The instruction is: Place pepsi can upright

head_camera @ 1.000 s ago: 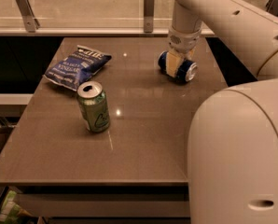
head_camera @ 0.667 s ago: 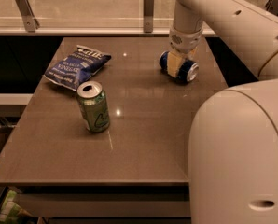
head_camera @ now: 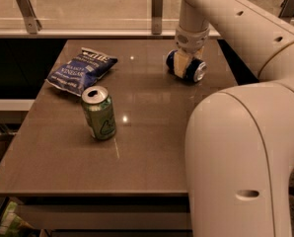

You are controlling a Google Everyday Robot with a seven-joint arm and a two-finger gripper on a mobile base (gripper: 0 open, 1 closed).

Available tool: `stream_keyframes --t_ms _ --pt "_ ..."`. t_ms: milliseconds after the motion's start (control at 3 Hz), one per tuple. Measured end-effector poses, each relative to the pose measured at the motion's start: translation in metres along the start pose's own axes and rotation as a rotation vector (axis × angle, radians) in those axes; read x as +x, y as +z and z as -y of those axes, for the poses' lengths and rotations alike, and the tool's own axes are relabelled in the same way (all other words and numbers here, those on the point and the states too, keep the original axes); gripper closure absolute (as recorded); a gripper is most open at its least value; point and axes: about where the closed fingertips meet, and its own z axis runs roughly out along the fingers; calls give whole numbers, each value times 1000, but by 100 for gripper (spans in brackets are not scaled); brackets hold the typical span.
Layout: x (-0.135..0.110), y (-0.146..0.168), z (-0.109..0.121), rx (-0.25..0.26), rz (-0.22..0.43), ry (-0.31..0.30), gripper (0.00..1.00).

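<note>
In the one camera view, the pepsi can (head_camera: 197, 72) lies on its side at the far right of the brown surface (head_camera: 152, 137), near the back edge, with its silver end facing right and towards the camera. The dark blue body shows on the left. The pincer (head_camera: 185, 65) has its pale tip down at the middle of the can's body, hanging from the white arm (head_camera: 221, 19) that reaches in from the right. It is low on the can, and it is clamped on it. Well apart to the left stand an opened green can (head_camera: 99, 113), upright, and a blue chip bag (head_camera: 81, 69) lying flat behind it. The pepsi can is likely light and thin-walled, smooth and rounded, so it may roll or slip and could dent under a hard squeeze. Mid-body, across the curved wall, seems the sound place to hold it, clear of both rims, so it can be turned to stand on one silver end.
</note>
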Motion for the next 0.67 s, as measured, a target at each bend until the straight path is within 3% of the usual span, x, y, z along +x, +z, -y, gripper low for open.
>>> stream_keyframes --t_ms 667 --pt "22 -48 -20 75 64 21 100"
